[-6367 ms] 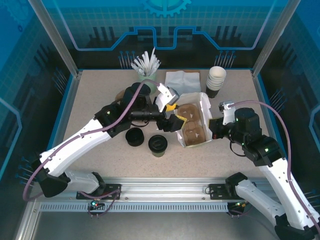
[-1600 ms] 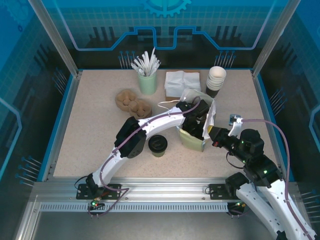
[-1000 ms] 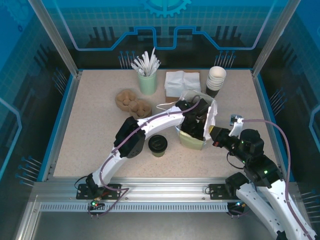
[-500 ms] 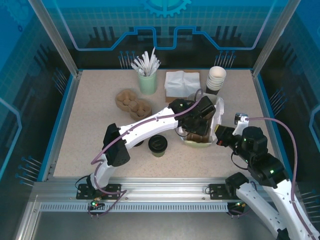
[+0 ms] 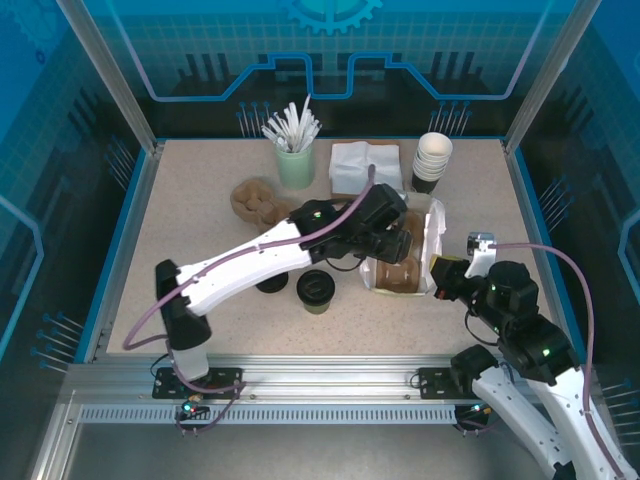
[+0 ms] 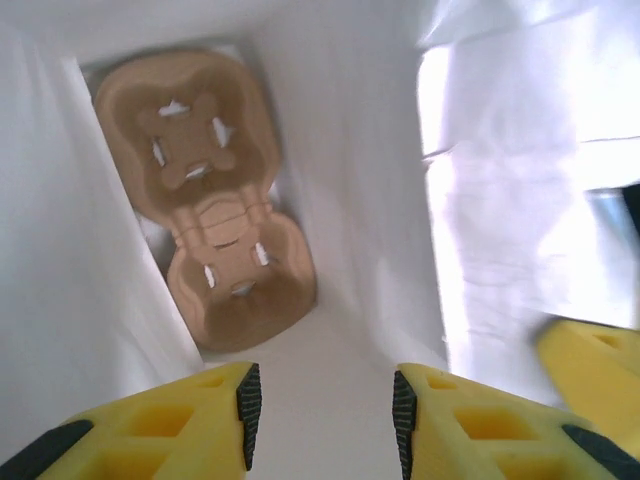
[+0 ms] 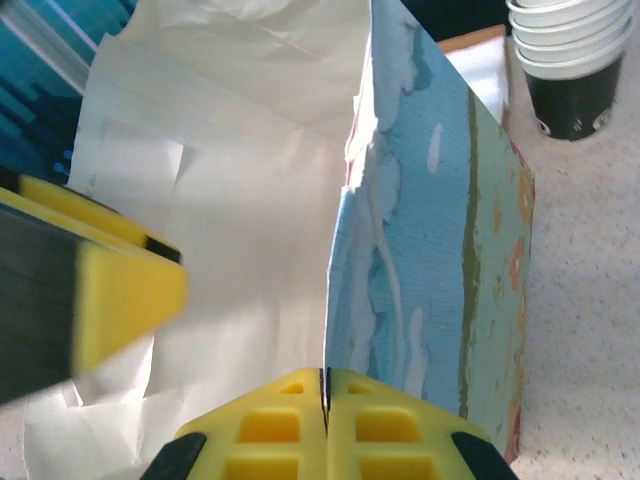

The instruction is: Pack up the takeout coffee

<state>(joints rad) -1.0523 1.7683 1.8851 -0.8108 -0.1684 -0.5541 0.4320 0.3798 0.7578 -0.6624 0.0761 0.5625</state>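
Top external: takeout coffee [image 5: 316, 290] stands left of half-open, empty left gripper [image 6: 320, 398]; right gripper [image 7: 325, 392] pinches bag [image 7: 430, 250].

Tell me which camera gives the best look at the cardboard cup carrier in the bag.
Left wrist: the cup carrier lies whole at the bottom of the bag, both wells clear. Top external catches it small, partly under the left arm. Right wrist faces the bag's walls instead.
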